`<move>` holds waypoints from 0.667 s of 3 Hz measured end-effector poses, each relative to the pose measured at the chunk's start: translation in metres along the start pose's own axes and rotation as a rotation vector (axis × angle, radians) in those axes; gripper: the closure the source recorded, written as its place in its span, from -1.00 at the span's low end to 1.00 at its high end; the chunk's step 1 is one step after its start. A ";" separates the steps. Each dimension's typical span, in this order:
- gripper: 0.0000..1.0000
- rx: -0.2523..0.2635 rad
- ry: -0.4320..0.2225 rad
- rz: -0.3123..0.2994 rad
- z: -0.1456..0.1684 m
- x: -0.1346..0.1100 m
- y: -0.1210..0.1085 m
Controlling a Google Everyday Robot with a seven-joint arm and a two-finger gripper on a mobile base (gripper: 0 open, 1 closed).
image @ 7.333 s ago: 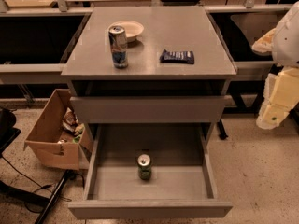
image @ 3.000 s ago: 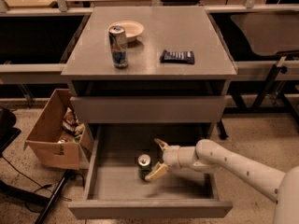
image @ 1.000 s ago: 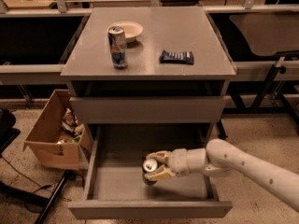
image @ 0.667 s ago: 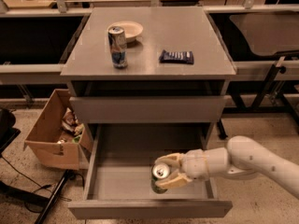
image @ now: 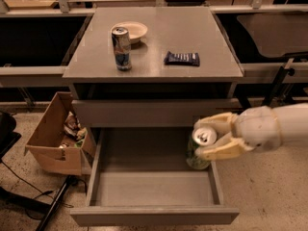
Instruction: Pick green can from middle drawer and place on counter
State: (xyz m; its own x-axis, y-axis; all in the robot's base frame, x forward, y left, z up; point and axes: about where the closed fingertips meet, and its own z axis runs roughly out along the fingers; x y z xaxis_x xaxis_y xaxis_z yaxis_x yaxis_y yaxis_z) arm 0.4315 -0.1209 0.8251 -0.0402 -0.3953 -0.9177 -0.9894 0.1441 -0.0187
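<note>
Grey counter [image: 192, 37] sits above and left of the claw [image: 208, 137], which is clenched on the green can [image: 196, 159] over the middle drawer [image: 144, 189], right side. Raise the can above the counter edge first, then carry it left.

The middle drawer [image: 144, 186] stands pulled out at the front of the cabinet, beneath a closed drawer panel [image: 144, 112] and the counter [image: 192, 30] above it. The arm extends from the right, its gripper [image: 199, 138] clasped round the short can [image: 196, 159], held over the drawer's right side, just beside the right wall. On the counter a taller can [image: 121, 48] stands at the left, a bowl [image: 135, 31] just behind it and a packet [image: 182, 58] lying to its right. A cardboard box [image: 48, 150] sits on the floor left of the cabinet.
</note>
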 end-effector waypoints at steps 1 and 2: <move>1.00 0.106 -0.013 0.020 -0.052 -0.083 -0.029; 1.00 0.236 -0.040 0.072 -0.076 -0.137 -0.081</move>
State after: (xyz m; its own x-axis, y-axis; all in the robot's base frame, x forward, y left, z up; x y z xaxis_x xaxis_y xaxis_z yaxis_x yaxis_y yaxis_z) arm 0.5062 -0.1470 0.9824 -0.0996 -0.3409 -0.9348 -0.9240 0.3804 -0.0403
